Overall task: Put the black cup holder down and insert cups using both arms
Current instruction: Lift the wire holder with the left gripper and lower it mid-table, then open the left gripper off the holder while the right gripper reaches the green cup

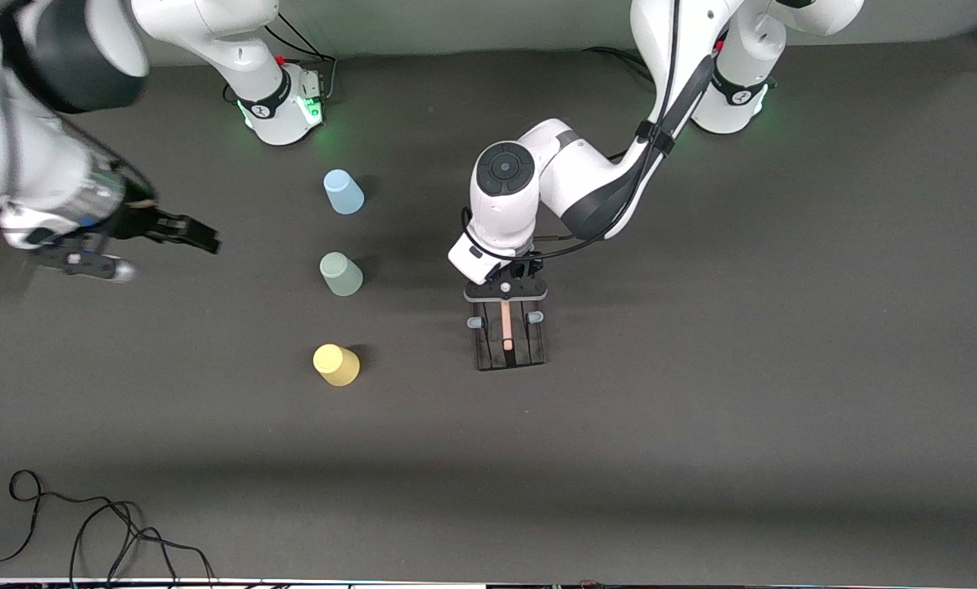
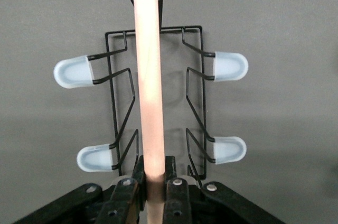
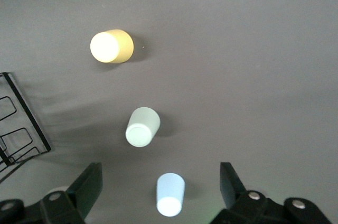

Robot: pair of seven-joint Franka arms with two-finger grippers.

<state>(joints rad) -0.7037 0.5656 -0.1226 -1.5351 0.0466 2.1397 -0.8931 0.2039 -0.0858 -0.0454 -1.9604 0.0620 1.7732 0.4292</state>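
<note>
The left gripper point(image 1: 506, 299) hides 2 of the black cup holder's point(image 1: 509, 339) pegs.

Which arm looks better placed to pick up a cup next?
The right: its open tool hangs over the blue cup, while the left tool is shut on the rack's rod.

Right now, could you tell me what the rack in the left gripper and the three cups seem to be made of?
The black cup holder looks like thin black-coated wire, with a pale, matte rod handle that seems wooden and translucent pale-blue peg tips, probably soft plastic. The left gripper is shut on the rod. The cups look like opaque, smooth plastic in pastel colours.
</note>
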